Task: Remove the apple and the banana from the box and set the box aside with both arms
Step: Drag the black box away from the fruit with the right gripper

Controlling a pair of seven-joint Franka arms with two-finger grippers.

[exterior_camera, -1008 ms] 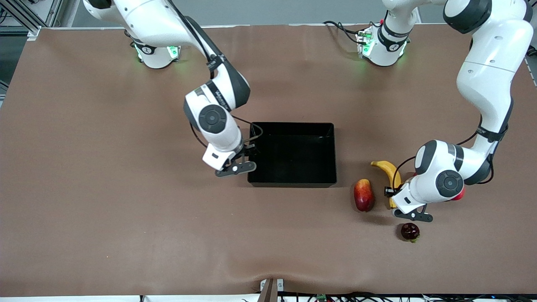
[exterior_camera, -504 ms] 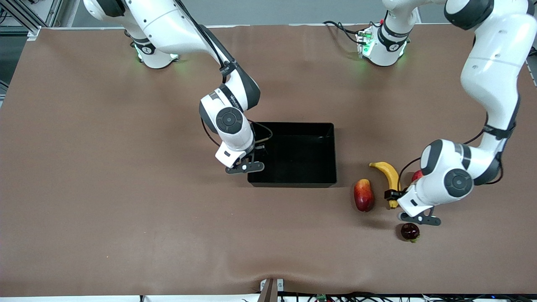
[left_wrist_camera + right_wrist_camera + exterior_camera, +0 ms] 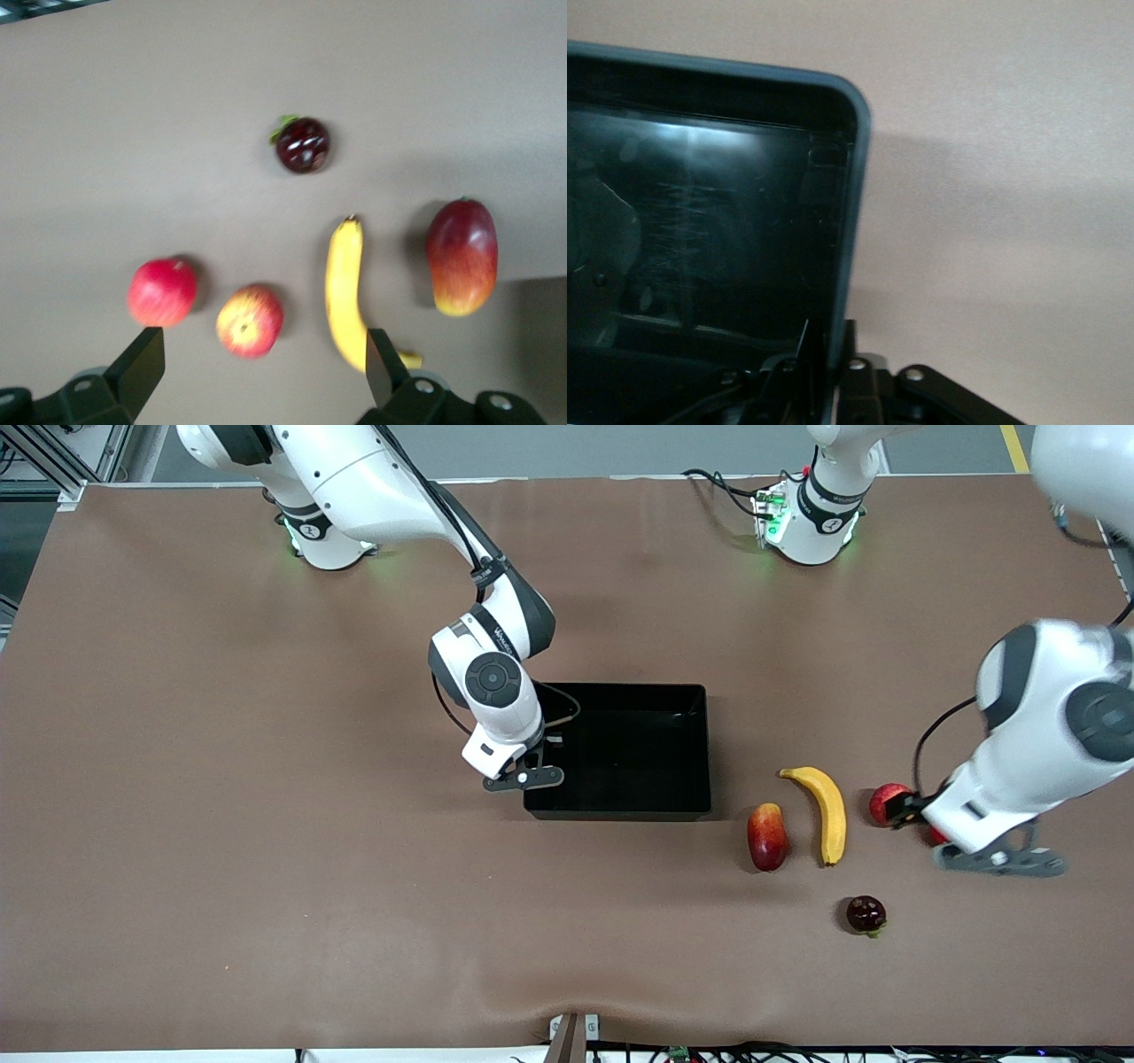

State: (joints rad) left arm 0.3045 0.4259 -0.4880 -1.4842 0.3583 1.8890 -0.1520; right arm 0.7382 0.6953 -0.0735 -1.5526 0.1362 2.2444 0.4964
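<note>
We see the right tool [image 3: 524,778] clenched on the wall of the black box [image 3: 620,797] at frame centre, apparently pinching it. At lower right the left tool [image 3: 997,859] hangs released over the desk [image 3: 266,868], with the apple [image 3: 250,320] between its fingers [image 3: 137,367] below and the banana [image 3: 824,810] beside.

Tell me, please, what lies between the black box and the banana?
Only the elongated red-yellow fruit, nearer the camera than the box and beside the banana, as the front view shows.
</note>
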